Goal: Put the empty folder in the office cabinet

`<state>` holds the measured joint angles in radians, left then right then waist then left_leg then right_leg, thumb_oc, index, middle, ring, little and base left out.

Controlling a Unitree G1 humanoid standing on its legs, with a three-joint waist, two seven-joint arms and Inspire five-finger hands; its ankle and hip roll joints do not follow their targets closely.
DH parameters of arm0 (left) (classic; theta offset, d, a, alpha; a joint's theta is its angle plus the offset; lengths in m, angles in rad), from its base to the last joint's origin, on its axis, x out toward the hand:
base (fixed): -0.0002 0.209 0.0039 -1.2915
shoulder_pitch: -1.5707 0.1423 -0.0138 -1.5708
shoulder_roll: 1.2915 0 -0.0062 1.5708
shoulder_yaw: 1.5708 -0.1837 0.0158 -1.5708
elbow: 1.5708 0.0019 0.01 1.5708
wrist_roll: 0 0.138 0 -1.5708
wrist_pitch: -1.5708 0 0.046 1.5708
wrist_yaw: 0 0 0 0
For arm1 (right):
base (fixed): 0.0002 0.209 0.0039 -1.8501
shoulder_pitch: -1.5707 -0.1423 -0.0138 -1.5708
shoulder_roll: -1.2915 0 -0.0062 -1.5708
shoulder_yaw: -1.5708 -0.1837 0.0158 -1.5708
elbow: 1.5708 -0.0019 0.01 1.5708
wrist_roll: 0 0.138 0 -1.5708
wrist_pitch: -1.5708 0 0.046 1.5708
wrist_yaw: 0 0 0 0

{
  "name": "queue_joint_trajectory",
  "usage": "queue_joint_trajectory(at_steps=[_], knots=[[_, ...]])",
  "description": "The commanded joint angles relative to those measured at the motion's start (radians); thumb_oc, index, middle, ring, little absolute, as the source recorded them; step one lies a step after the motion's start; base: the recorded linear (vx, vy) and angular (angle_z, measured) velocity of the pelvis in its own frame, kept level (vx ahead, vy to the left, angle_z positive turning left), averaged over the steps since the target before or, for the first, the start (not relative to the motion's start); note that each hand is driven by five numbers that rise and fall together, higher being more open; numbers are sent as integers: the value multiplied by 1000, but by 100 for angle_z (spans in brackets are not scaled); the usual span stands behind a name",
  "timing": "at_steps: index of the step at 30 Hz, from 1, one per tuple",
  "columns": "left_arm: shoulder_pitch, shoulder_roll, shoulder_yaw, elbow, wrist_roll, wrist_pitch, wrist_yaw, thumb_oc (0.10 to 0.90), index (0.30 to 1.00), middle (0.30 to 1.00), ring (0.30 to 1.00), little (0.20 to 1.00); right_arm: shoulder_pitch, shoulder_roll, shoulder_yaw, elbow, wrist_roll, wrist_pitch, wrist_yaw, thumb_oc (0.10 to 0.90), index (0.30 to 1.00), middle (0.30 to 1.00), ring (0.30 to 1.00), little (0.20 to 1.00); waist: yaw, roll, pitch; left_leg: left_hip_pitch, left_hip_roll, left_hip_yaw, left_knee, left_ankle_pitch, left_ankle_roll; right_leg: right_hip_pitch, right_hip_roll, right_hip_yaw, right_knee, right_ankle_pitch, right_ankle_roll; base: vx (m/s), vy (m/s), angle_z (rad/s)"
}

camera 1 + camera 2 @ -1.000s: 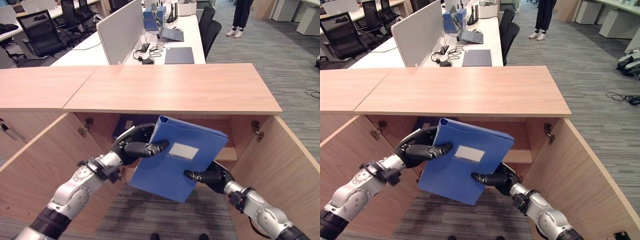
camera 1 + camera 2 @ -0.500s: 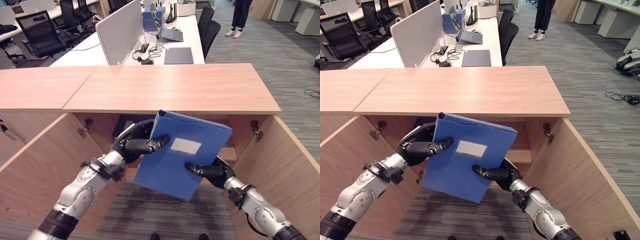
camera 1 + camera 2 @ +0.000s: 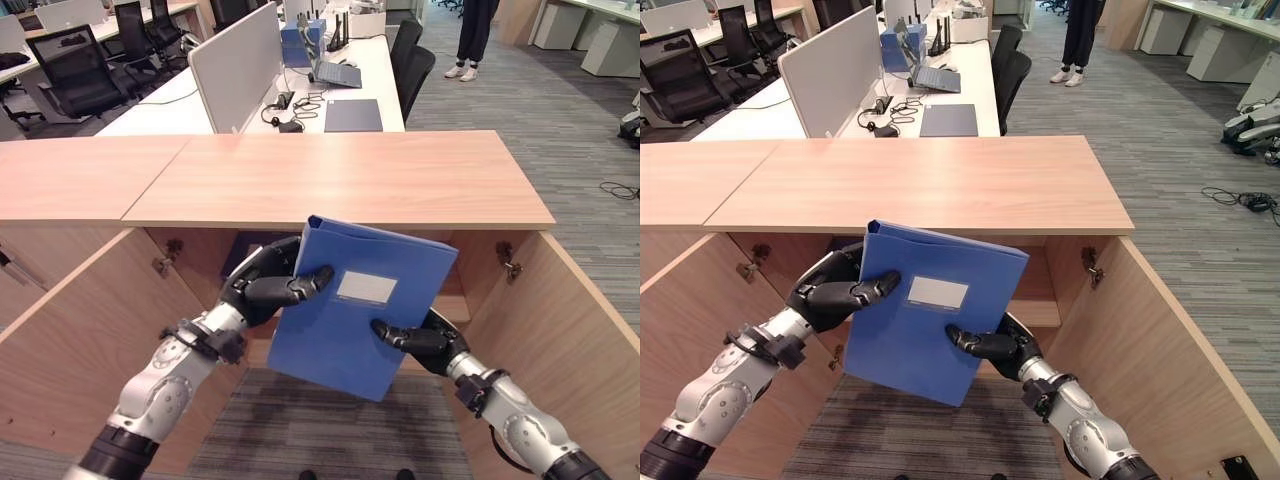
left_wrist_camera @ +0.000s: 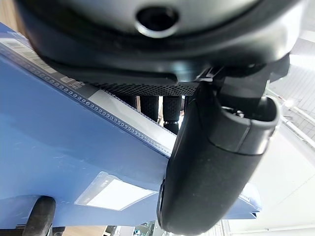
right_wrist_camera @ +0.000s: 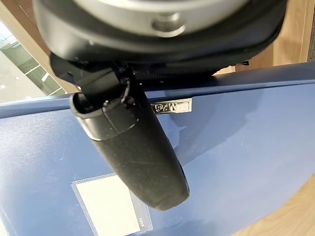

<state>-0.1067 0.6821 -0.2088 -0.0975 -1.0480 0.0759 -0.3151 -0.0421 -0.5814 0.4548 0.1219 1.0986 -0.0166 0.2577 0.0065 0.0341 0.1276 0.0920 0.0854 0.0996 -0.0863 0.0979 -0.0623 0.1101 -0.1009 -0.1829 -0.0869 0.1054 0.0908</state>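
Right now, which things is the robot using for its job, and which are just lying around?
For the job:
- flat blue plastic folder
- open light wooden cabinet
- left hand and right hand, gripping the folder

Just lying about:
- dark notebook on the white desk
- black office chairs
- person standing behind

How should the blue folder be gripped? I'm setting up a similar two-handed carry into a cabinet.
Hold the blue folder by its two side edges, one robot hand from each side, thumbs on the labelled front, as here. The left hand pinches the upper left edge, the right hand the lower right. The broad, flat, tilted cover offers no other purchase.
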Motion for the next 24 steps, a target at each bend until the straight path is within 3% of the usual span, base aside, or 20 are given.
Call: queue_joint_trajectory(at_steps=[1,4,5,6,11,18,21,24], knots=[[-148,-193,-130,-194,-128,-84,-131,400,300,300,300,300,-273,244,94,-244,41,-55,157,400,300,300,300,300,-3,-30,-28,86,-33,25,-1,-139,-14,31,-23,94,53,-162,48,0,0,0],[-141,-191,-125,-196,-120,-87,-132,400,300,300,300,300,-266,237,91,-243,39,-55,159,400,300,300,300,300,-3,-31,-28,86,-35,23,-1,-140,-13,32,-22,96,57,-165,47,0,0,0],[-138,-190,-125,-194,-117,-89,-132,433,349,349,349,349,-264,232,91,-244,35,-55,160,400,300,300,300,300,-4,-31,-28,86,-35,22,-1,-140,-13,32,-22,96,59,-166,47,0,0,0],[-133,-183,-118,-193,-110,-94,-131,800,900,900,900,900,-256,223,87,-242,23,-51,162,400,300,300,300,300,-3,-31,-29,86,-35,22,-1,-140,-13,31,-22,95,60,-167,47,0,0,0],[-64,-166,-42,-172,0,-143,-96,800,900,900,900,900,-184,163,40,-225,-43,-30,158,400,300,300,300,300,0,-34,-29,86,-36,17,-1,-142,-13,31,-25,92,64,-170,49,0,0,0],[64,-221,95,-41,253,-211,-23,800,900,900,900,900,-40,177,-99,-148,-79,-21,128,400,300,300,300,300,10,-40,-25,83,-37,13,-1,-144,-15,30,-27,85,66,-174,47,15,-2,2],[157,-249,167,108,418,-236,26,800,900,900,900,900,54,224,-204,-87,-84,-31,101,400,300,300,300,300,12,-38,-17,76,-37,15,-1,-145,-17,25,-29,77,66,-174,49,14,-11,7],[197,-294,188,283,492,-240,81,800,900,900,900,900,98,267,-252,-33,-84,-49,66,400,300,300,300,300,13,-34,-12,66,-34,17,-1,-143,-24,19,-32,67,62,-171,50,1,-12,5]])
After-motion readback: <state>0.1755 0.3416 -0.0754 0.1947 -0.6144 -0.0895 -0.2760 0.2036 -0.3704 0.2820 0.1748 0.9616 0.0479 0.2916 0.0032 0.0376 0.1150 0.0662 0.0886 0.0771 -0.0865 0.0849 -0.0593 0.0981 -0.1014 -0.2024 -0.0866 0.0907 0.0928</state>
